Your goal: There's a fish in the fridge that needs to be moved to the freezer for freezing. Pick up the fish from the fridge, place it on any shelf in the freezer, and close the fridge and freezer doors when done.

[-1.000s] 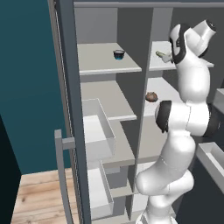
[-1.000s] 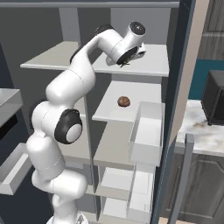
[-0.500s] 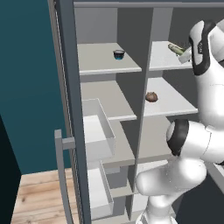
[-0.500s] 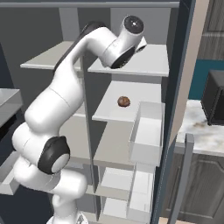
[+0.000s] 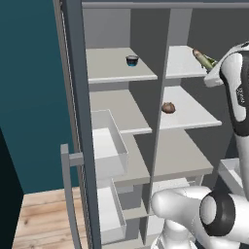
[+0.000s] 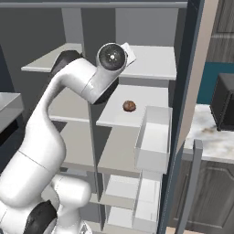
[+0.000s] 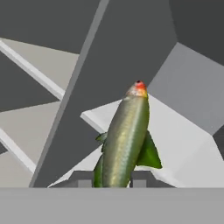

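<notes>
A green-silver fish (image 7: 126,135) with a red-orange snout stands up between my fingertips (image 7: 139,182), and my gripper (image 7: 112,183) is shut on its tail end. In the left base view the fish (image 5: 203,58) sticks out of the gripper (image 5: 210,66) just over the front right of the fridge's top shelf (image 5: 182,63). The freezer half lies to the left, with its flat grey shelf (image 5: 114,68). Both doors stand open: the freezer door (image 5: 78,121) edge-on at left, the fridge door (image 6: 187,114) at right. My own arm hides the hand in the right base view.
A small dark cup (image 5: 132,60) sits on the freezer's top shelf. A brown round item (image 5: 168,107) (image 6: 129,106) lies on the fridge's second shelf. White bins (image 5: 109,143) (image 6: 153,139) hang on both doors. A dark microwave (image 6: 224,103) stands on the counter at right.
The gripper has carried the fish off the middle of the fridge's top shelf, rightward and toward the shelf's front. The arm has swung outward with it.
</notes>
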{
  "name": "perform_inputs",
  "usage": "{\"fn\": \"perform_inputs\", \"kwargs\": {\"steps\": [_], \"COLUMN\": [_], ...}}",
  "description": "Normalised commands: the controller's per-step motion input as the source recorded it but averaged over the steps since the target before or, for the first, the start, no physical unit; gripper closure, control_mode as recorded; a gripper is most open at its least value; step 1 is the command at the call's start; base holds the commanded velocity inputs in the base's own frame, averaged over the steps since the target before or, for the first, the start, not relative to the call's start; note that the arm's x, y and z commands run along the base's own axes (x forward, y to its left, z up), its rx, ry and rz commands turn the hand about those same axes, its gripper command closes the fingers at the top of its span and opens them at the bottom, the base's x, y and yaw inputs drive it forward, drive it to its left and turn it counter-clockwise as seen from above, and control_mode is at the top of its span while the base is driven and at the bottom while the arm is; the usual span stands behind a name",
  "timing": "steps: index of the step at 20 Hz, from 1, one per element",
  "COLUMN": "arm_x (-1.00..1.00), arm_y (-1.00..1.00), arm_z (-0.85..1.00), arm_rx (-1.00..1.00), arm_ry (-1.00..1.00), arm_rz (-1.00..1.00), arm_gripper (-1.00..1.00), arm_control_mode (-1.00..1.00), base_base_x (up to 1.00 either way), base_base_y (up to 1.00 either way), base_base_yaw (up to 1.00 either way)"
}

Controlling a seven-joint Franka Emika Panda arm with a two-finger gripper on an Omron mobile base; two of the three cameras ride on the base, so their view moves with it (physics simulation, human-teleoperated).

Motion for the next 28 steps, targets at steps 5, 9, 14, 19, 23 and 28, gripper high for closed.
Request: {"fn": "perform_inputs", "kwargs": {"steps": [5, 9, 14, 19, 23, 28], "arm_x": [-1.0, -1.0, -1.0, -0.68, -0.13, 0.09], "arm_y": [0.29, 0.35, 0.71, 0.95, 1.0, 1.0], "arm_z": [0.27, 0.41, 0.16, 0.09, 0.01, 0.0], "arm_rx": [0.13, 0.08, 0.05, 0.01, 0.0, -0.01], "arm_ry": [0.01, 0.03, 0.0, 0.01, 0.1, 0.01], "arm_rz": [-0.09, -0.01, 0.03, 0.12, 0.1, 0.16], "arm_gripper": [1.0, 1.0, 1.0, 1.0, 1.0, 1.0], "arm_control_mode": [-1.0, -1.0, -1.0, -1.0, -1.0, -1.0], "base_base_x": [0.0, 0.0, 0.0, 0.0, 0.0, 0.0], "base_base_y": [0.0, 0.0, 0.0, 0.0, 0.0, 0.0], "base_base_yaw": [0.0, 0.0, 0.0, 0.0, 0.0, 0.0]}}
